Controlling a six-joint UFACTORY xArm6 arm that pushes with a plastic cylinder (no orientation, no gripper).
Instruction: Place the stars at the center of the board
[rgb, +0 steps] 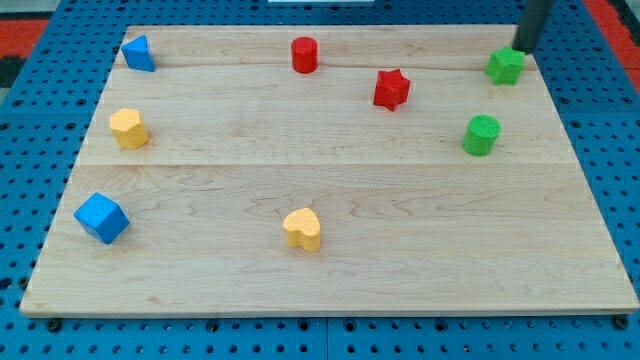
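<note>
A red star (392, 89) lies on the wooden board (330, 270), right of centre near the view's top. A green star (505, 66) lies at the top right corner. My tip (523, 48) is at the top right, just above and to the right of the green star, close to it or touching it. The red star is well to the tip's left.
A red cylinder (304, 54) stands at top centre, a green cylinder (481, 135) at the right. A blue block (138, 53) is at top left, a blue cube (101, 218) at lower left. A yellow hexagon (128, 128) is at left, a yellow heart (302, 229) at lower centre.
</note>
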